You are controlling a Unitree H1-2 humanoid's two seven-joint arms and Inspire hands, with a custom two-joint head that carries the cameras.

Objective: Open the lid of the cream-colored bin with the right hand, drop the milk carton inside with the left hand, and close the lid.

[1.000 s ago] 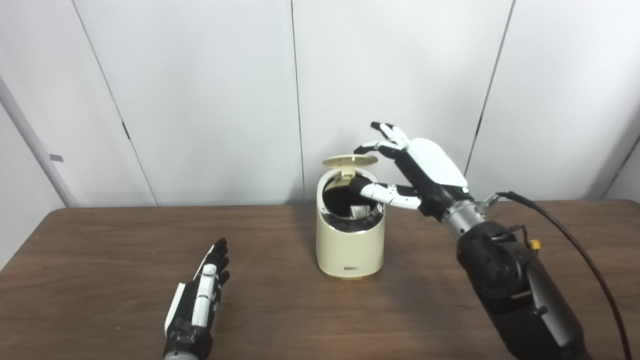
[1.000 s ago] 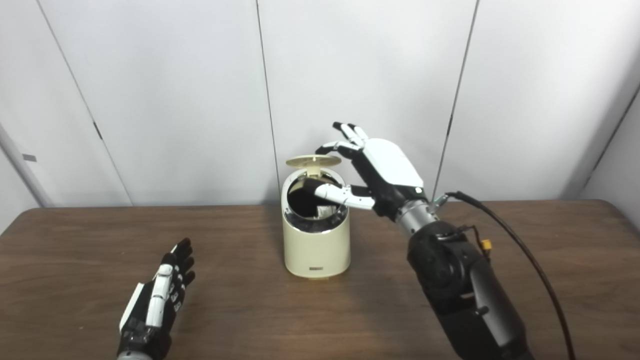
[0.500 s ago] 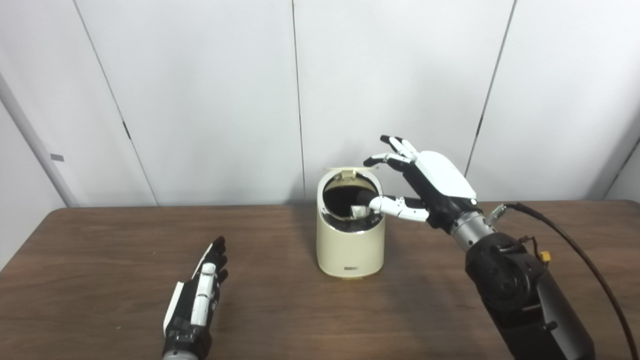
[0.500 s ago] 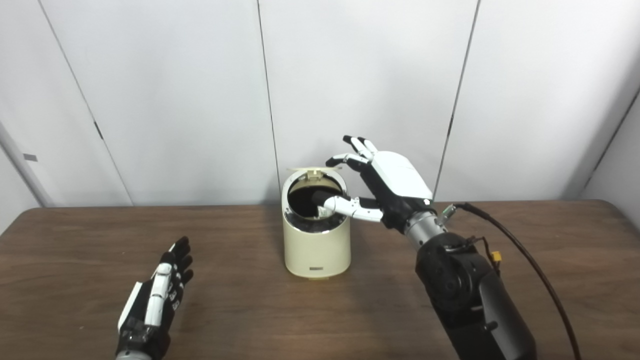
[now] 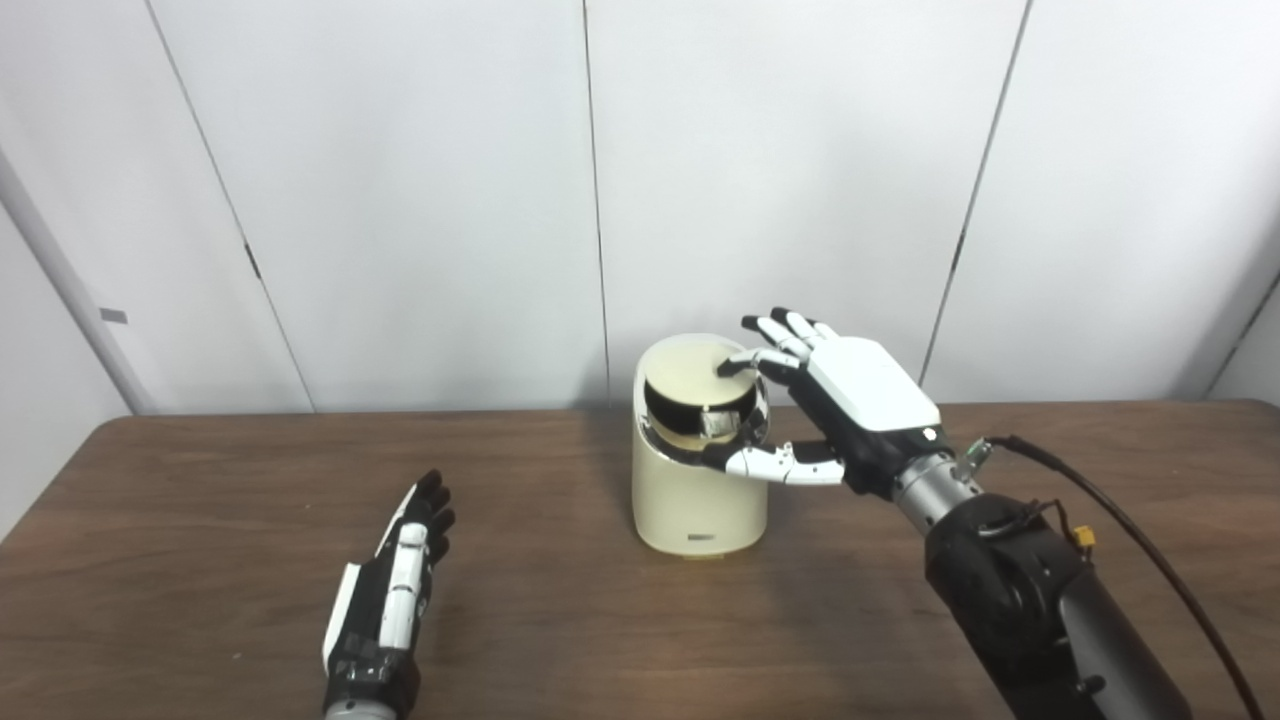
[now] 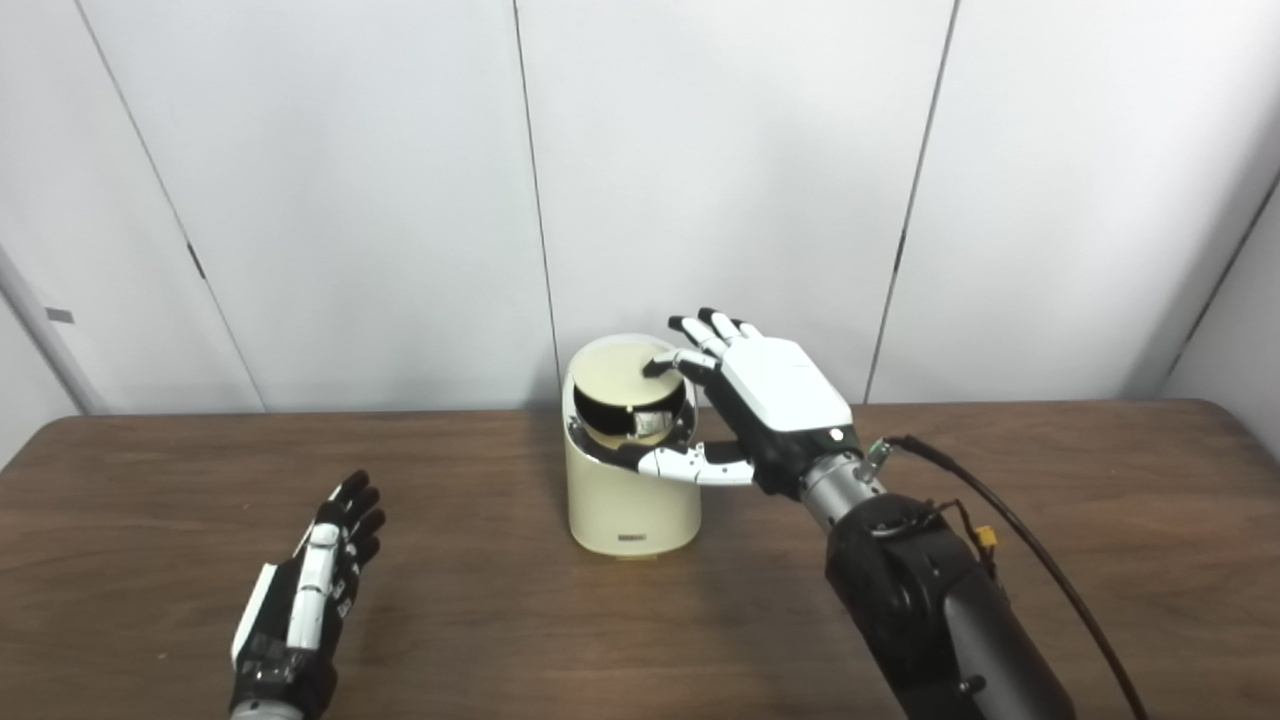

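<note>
bin (image 5: 700, 490) front label: a small dark plate is seen low on the front wall, at the base; its text is too small to be read.
milk carton (image 5: 716, 425): a printed patch is glimpsed inside the bin under the lid; nothing legible.
wall marker (image 5: 113, 316): small grey tag far left of the bin; no text is made out.

Glossy plastic bin (image 5: 700, 495), matt wood-grain table (image 5: 200, 520)

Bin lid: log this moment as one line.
stage: closing | lid: partly down, gap at front | right hand: fingers on lid | left hand: open, above table | carton: in bin
</note>
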